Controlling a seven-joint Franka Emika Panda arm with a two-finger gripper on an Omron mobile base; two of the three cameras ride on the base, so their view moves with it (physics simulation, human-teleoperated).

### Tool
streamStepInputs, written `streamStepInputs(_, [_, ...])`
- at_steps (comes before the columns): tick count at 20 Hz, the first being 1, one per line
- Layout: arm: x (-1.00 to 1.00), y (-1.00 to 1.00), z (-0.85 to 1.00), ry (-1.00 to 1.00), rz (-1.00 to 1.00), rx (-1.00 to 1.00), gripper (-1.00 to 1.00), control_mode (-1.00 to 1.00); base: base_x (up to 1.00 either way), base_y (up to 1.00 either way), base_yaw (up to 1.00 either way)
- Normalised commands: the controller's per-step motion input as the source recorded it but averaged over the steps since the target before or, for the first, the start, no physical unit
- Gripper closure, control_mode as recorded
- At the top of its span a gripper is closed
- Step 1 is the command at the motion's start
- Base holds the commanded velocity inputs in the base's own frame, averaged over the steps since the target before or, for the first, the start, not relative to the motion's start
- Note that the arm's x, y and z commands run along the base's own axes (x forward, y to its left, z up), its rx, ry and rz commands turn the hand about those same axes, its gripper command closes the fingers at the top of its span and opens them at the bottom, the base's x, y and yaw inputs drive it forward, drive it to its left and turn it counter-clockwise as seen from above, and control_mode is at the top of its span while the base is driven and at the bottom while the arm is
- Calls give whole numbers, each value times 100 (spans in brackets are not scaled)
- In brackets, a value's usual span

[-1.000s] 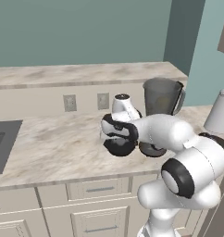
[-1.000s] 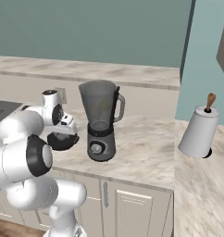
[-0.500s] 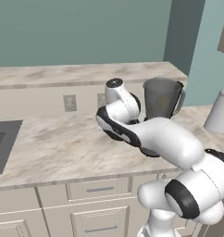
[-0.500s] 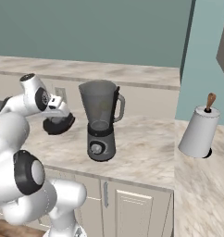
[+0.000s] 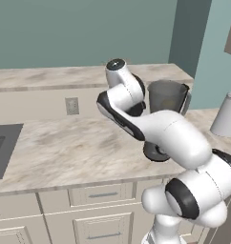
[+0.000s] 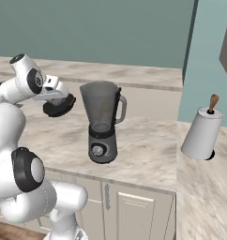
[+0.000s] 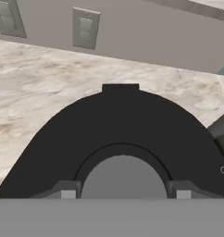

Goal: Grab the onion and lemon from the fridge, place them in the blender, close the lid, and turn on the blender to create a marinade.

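Observation:
My gripper (image 6: 56,99) (image 7: 123,190) is shut on the grey centre knob of the black lid (image 6: 59,106) (image 7: 123,125), holding it in the air above the counter, left of the blender. The lid's little side tab points toward the back wall. The blender (image 6: 102,122) (image 5: 168,96) stands on the counter, its translucent jar open at the top and its dark base showing a front knob (image 6: 98,150). My arm covers most of the blender base in the left base view. The onion and lemon show faintly through the jar; the fridge is out of view.
A white conical pot (image 6: 201,134) (image 5: 226,115) with a wooden knob stands right of the blender. Wall outlets (image 5: 72,106) (image 7: 85,28) sit in the backsplash. A dark sink (image 5: 3,148) lies at the counter's left. A teal wall (image 6: 210,65) rises at the right.
The arm has lifted the lid from low over the counter to about the height of the jar's middle, still left of the blender. The blender has not moved.

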Motion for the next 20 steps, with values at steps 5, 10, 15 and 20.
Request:
streamStepInputs(5, [35,-11,100,0,0,-1,100,-100,0,0,0])
streamStepInputs(10, [36,-40,100,0,0,-1,100,-100,0,0,0])
streamStepInputs(15, [1,-36,90,0,4,0,100,-100,0,0,0])
streamStepInputs(20, [-20,-96,30,0,14,7,100,-100,0,0,0])
